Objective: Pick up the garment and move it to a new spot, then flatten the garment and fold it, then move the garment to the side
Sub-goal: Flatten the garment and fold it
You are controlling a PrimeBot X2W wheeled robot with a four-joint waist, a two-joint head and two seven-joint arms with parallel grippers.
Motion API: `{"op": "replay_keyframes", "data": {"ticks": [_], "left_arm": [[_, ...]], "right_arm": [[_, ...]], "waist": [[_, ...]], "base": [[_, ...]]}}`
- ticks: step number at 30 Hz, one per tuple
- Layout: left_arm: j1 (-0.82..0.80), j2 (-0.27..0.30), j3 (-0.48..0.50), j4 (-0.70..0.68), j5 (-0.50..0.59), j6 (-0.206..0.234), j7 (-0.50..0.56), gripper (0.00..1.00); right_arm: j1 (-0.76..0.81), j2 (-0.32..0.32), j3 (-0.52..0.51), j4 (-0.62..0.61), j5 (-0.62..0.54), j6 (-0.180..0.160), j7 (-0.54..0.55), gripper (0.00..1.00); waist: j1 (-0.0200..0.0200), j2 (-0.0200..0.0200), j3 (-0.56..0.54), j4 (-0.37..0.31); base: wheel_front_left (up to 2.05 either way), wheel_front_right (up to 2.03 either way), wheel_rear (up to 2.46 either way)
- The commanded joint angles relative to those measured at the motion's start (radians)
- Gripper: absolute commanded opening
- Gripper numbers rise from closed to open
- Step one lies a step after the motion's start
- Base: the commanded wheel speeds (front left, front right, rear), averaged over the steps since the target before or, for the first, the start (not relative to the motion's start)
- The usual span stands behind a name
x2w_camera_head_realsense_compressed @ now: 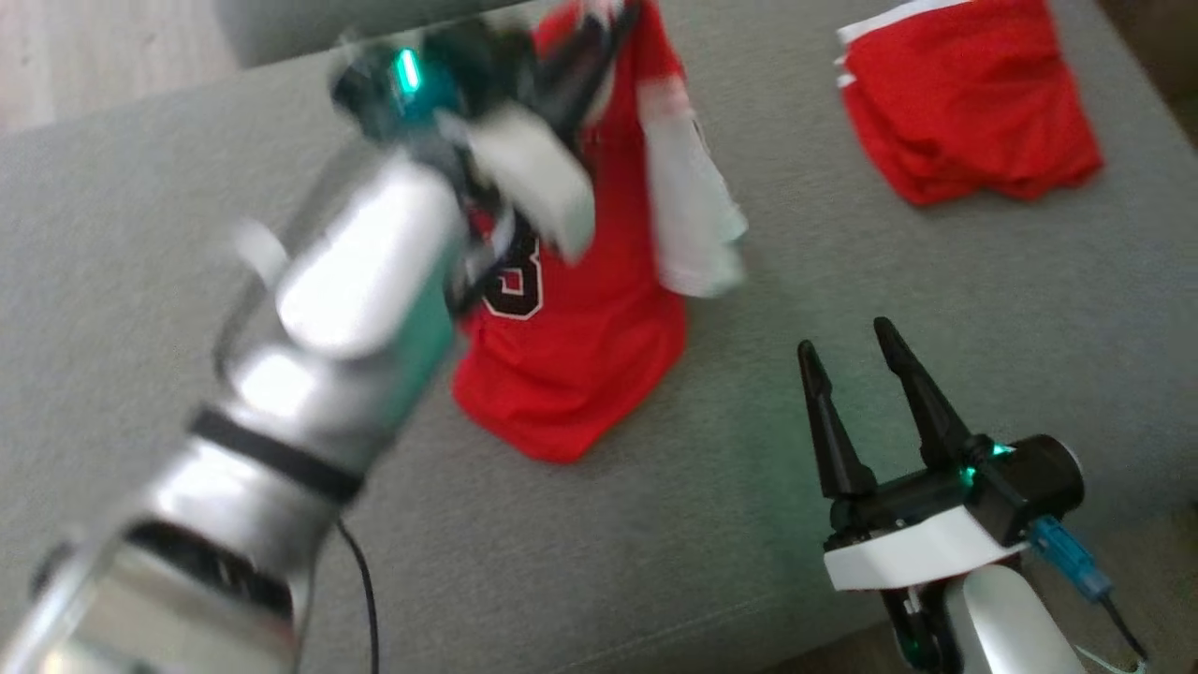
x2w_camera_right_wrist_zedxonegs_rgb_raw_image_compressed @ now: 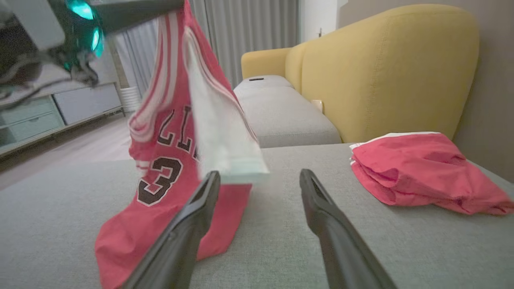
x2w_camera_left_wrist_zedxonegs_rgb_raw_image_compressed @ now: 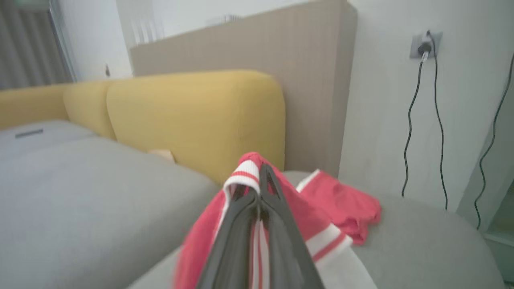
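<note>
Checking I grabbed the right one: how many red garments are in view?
2. The red jersey hangs from the left tool, hem on the grey seat; a bunched red garment lies at the seat's far right.

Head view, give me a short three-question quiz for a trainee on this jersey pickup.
1. True or false: the right gripper is shut on the red jersey.
2. The jersey's lower end: A) hangs clear of everything, B) rests on the grey cushion, C) lies on the floor.
3. Which gripper holds the jersey up?
Key: 1 false, the right gripper is open and apart from the jersey; 2 B; 3 the left gripper.
</note>
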Motion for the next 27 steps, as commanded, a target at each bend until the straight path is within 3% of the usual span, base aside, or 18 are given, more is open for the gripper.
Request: {"op": "replay_keyframes", "data": {"ticks": [1, 8, 14, 18, 27], "left_arm": [[-0.129, 0.027, 0.049, -0.025, -0.015, -0.004, -0.008, 0.00], [-0.346, 0.049, 0.118, -0.054, -0.092, -0.006, -0.008, 0.00], [-0.445, 0.069, 0.174, -0.104, -0.155, -0.007, -0.008, 0.00], [-0.337, 0.083, 0.192, -0.102, -0.178, -0.007, -0.008, 0.00], [0.140, 0.151, 0.254, -0.084, -0.222, 0.014, -0.008, 0.00]], "right_arm": [[-0.031, -0.002, 0.029, -0.033, 0.017, 0.007, -0.004, 1.00], [-0.034, -0.002, 0.017, -0.059, 0.057, 0.007, -0.004, 1.00], [-0.019, -0.002, -0.015, -0.075, 0.049, 0.007, -0.004, 1.00], [-0.002, -0.002, -0.038, -0.082, 0.027, 0.007, -0.004, 1.00], [0.014, -0.001, -0.048, -0.088, -0.003, 0.007, -0.004, 1.00]], "waist": [[0.0000, 0.0000, -0.029, -0.044], [0.0000, 0.0000, -0.043, -0.098], [0.0000, 0.0000, -0.069, -0.072], [0.0000, 0.0000, -0.090, -0.022], [0.0000, 0.0000, -0.075, 0.081]], "base": [[0.00, 0.00, 0.00], [0.00, 0.00, 0.00], [0.00, 0.00, 0.00], [0.00, 0.00, 0.00], [0.00, 0.00, 0.00]]}}
